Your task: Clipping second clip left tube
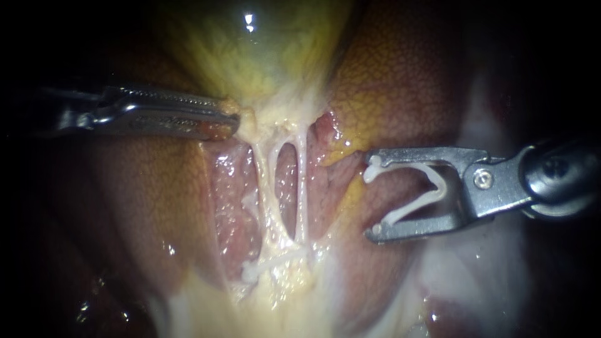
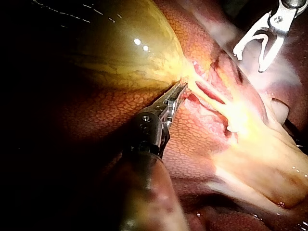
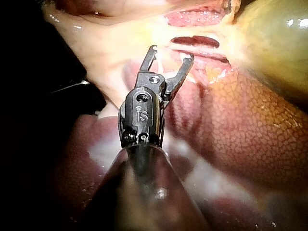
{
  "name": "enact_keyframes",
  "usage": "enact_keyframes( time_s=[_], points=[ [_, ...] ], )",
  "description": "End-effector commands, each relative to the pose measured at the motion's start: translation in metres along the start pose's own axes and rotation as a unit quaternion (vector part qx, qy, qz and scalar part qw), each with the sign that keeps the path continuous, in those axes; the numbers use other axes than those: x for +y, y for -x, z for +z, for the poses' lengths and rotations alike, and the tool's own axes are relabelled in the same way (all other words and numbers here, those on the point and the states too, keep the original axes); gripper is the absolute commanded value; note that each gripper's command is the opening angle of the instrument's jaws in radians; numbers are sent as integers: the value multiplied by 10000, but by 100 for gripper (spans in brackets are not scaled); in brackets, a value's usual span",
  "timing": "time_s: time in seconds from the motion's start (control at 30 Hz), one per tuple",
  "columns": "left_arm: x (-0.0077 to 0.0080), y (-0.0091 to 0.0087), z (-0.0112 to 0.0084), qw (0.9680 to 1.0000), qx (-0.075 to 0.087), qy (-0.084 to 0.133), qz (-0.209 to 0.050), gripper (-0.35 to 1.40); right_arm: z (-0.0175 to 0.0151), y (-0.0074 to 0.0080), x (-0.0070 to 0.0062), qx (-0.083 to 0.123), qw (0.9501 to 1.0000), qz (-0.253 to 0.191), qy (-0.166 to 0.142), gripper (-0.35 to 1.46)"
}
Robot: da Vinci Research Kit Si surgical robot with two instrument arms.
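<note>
White V-shaped plastic clip [image 1: 413, 208] gripped between right instrument [image 1: 369, 197] jaws; left instrument [image 1: 230, 122] pinches pale tissue [image 1: 250, 119], a grip the right wrist view misses.

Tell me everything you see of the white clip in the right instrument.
The clip is white, plastic-looking, bent into an open V. Its bend sits deep between the jaws of the right instrument, a leg reaching to each jaw, so both jaws hold it. The upper leg ends in a small hook. It is not closed and lies apart from the left tube.
</note>
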Motion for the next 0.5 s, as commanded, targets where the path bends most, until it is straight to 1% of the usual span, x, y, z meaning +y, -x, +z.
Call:
enact_keyframes(
  time_s=[0.03, 0.13, 0.23, 0.37, 0.4, 0.5],
  points=[
    [0, 0, 0, 10000, 0, 1, 0, -35, 0, 0, 0, 3, 10000, 0, -2, 50],
    [-1, 2, -4, 10000, 2, -8, -5, -35, 0, 0, 0, 3, 10000, -1, -2, 50],
    [-3, 7, -12, 10000, 7, -30, -20, -35, 0, 0, 0, 3, 10000, -1, -1, 50],
    [-6, 22, -35, 10000, 22, -66, -60, -35, 0, 0, 0, 8, 10000, -1, -16, 50],
    [-7, 26, -42, 10000, 40, -40, -72, -35, 0, 0, 0, 8, 10000, -1, -16, 50],
    [-9, 41, -63, 9999, -8, 24, -115, -35, 0, 0, 0, 8, 10000, 0, -15, 50]
  ],
)
